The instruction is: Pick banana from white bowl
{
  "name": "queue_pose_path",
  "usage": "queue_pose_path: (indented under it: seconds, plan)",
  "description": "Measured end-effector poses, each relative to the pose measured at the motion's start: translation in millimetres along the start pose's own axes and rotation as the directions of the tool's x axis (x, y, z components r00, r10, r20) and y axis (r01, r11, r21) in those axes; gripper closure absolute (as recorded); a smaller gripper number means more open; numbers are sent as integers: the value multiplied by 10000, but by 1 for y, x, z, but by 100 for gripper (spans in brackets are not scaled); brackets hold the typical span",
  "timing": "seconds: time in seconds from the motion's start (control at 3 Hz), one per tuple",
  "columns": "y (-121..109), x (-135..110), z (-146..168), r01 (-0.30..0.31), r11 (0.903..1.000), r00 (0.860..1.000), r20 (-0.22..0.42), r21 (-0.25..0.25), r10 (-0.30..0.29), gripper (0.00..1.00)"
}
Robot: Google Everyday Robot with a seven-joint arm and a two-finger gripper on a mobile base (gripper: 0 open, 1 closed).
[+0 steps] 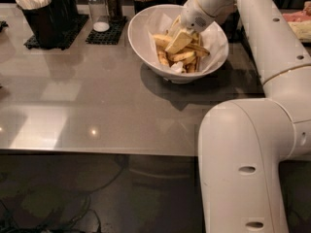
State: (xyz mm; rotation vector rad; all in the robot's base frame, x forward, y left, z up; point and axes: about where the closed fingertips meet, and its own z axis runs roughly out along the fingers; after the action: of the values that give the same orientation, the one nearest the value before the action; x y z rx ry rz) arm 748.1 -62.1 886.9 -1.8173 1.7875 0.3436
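While I monitor remotely, I log: pincer [177,42], lowered into the white bowl [146,42]; apart or clamped, I cannot tell. Right beneath it: banana [194,48], in a yellow pile on crinkled paper [216,38]. Well left: shakers [97,6], black holder [46,21].

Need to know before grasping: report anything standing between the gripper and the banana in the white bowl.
Nothing visible stands between them. The gripper is down inside the white bowl, right at the banana; other bananas crowd beside it, not in between.
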Motion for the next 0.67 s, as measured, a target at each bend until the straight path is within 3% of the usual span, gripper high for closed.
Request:
queue_pose_path:
  seconds: [0.33,0.67]
  plan:
    - [2,1,-6,78,10000,9999,124,35,-78,100]
    - [7,-3,-23,353,9993,9993,-139,86,-352,100]
